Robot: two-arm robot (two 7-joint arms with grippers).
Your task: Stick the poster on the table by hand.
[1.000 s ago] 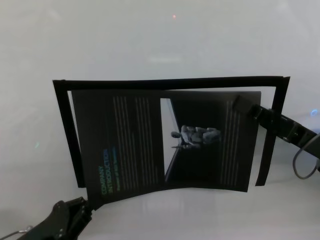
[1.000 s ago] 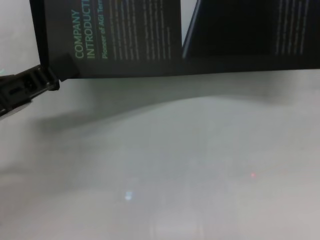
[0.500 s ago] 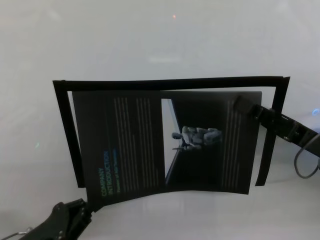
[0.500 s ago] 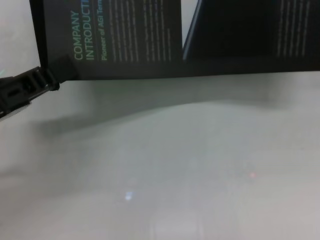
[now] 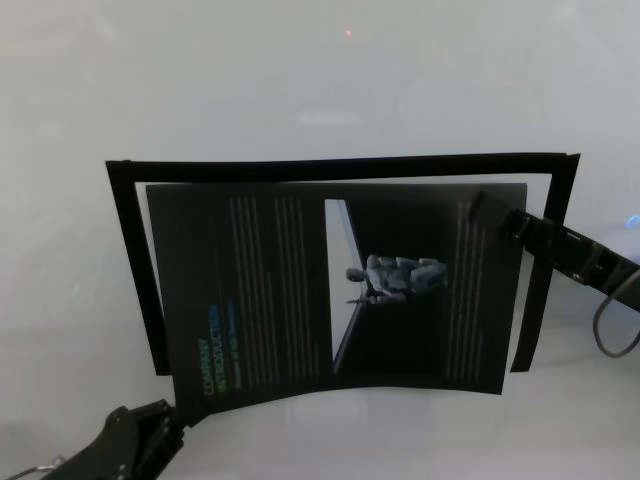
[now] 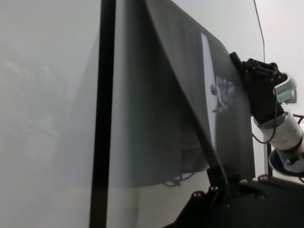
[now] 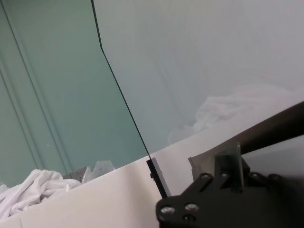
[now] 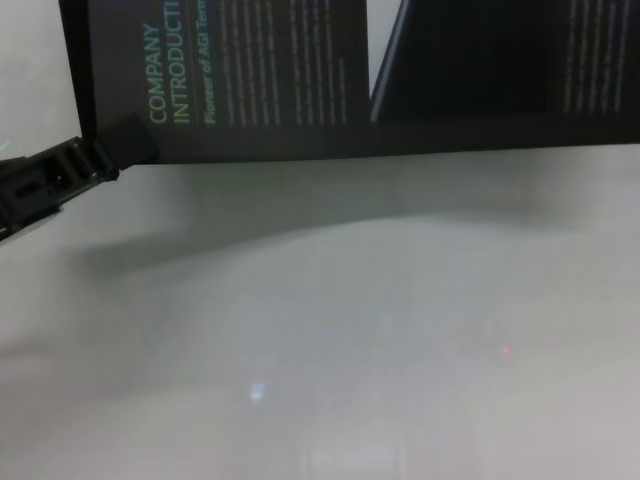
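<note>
The poster [image 5: 330, 285] is hanging between both hands — left hand [image 5: 165, 415] pinching its near-left corner, right hand [image 5: 490, 212] gripping its far-right edge — long axis running left-right.

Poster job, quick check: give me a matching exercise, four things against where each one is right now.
Things:
1. poster
2. left gripper
3. right gripper
4. black tape frame

Places:
A. at the poster's far right corner
B. outlining the table around the poster
C. held between both grippers
D. at the poster's near left corner

Pairs: 1-C, 2-D, 3-A, 4-B
</note>
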